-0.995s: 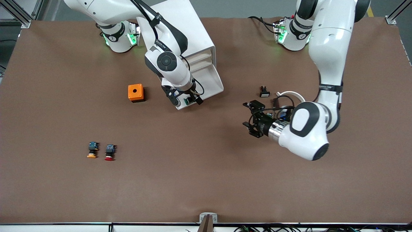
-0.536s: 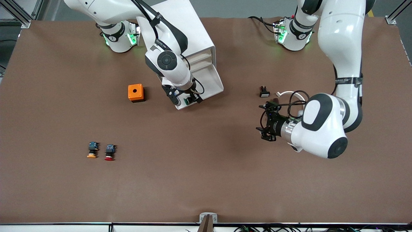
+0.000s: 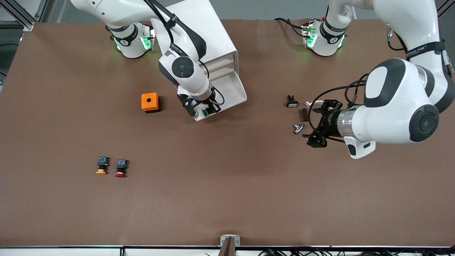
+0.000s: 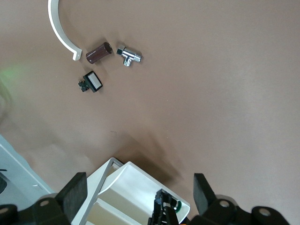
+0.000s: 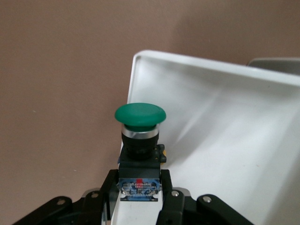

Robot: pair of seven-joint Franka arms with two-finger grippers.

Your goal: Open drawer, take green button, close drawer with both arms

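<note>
Across the front view, starting at the right arm's end of the brown bench (image 3: 227, 199): a yellow-capped pushbutton (image 3: 102, 165) and a red-capped pushbutton (image 3: 121, 168) lie side by side, well away from the boxy white plastic cabinet (image 3: 199, 32) and nearer the camera. An orange box with a round hole (image 3: 149, 102) sits just beside the cabinet's pulled-out drawer.

The right gripper (image 3: 199, 109) is down at the corner of the wide, shallow white tray drawer (image 3: 227, 94). Its fingers (image 5: 171, 201), apart a second ago, are now clamped on the blue rear block of the green mushroom-capped pushbutton (image 5: 140, 140), which still lies in the drawer by its front rim. The pick looks secured; lifting out and shutting the drawer remain.

The left gripper (image 3: 321, 123) has drawn away from the cabinet toward the left arm's end, fingers (image 4: 72, 194) wide apart and empty, hovering beside a small white-faced switch (image 3: 292, 102), a dark brown cylinder (image 3: 304, 114) and a chrome fitting (image 3: 298, 128).

Open bench lies nearer the camera than the drawer, giving room to lift clear. The low drawer rim beside the button is the edge to watch.
</note>
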